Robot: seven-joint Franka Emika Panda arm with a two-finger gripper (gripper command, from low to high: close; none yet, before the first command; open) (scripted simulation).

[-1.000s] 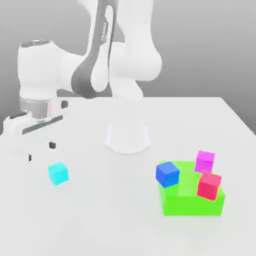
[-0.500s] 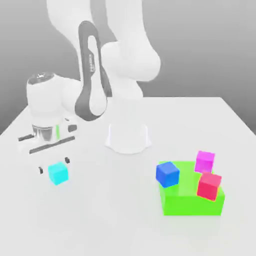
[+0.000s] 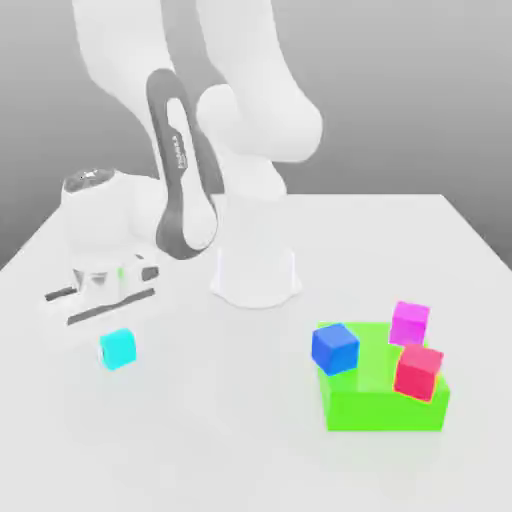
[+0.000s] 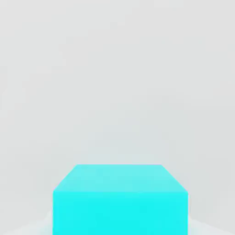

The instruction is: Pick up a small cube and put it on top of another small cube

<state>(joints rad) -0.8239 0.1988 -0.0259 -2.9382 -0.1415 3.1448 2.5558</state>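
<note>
I have the tool low over the cyan cube, which sits on the surface at about 8 o'clock from the arm base. The fingers read as closed, probably on the cube, though they are hard to make out. Lift not yet done. The magenta cube waits bare at 4 o'clock; carry and stacking remain.

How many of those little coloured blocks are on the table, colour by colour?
Cyan cube: 1
Magenta-pink cube: 1
Dark blue cube: 1
Red cube: 1
Green block, larger, under the blue and red ones: 1
Total: 5
</note>
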